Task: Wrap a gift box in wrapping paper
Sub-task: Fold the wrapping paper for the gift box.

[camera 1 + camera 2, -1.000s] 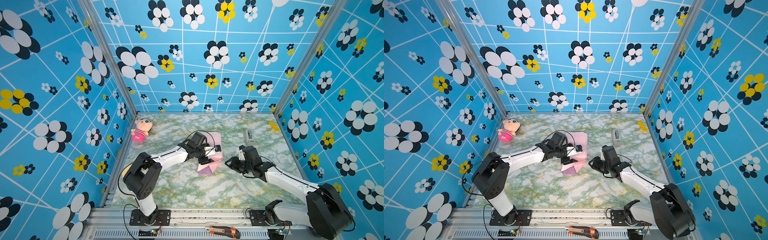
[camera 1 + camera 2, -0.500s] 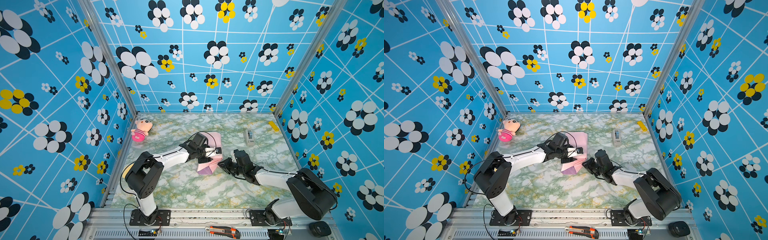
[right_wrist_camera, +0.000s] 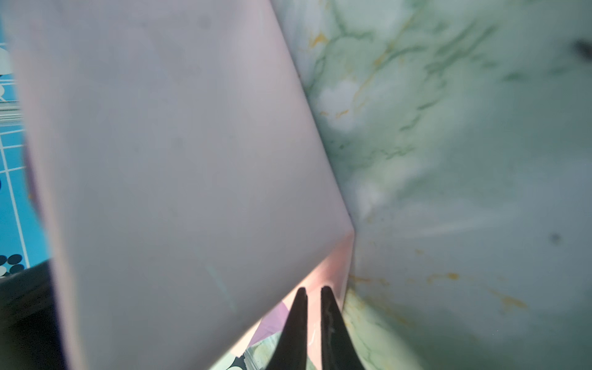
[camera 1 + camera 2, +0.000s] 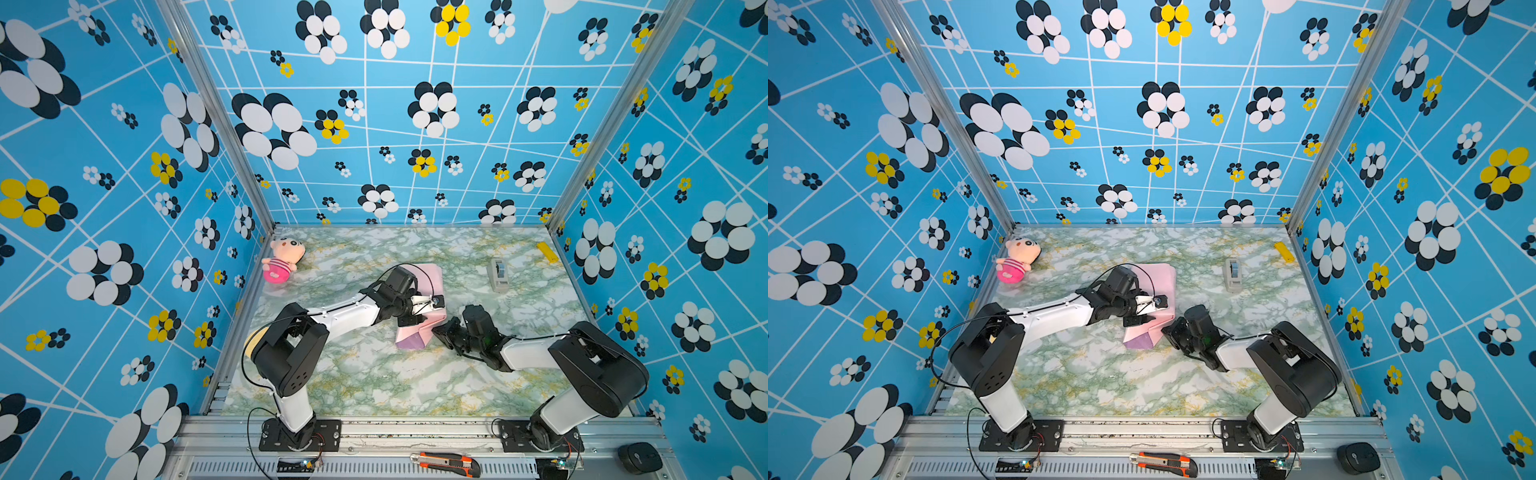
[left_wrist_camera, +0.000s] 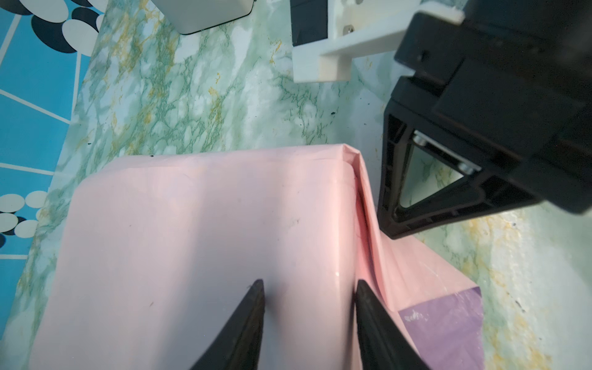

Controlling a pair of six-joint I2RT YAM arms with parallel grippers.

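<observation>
Only wrist view, right hand (image 3: pixel 314 290) pinching paper (image 3: pixel 179 160)

The paper (image 4: pixel 428 326) (image 4: pixel 1154 328) lies well apart from the doll (image 4: pixel 282 262) (image 4: pixel 1017 264), to its right and nearer the front in both top views. It is folded pale pink side out over a boxy shape with creased edges. Its lilac face shows only at the end farthest from the doll, on a pointed tail lying flat. The box itself is hidden.
</observation>
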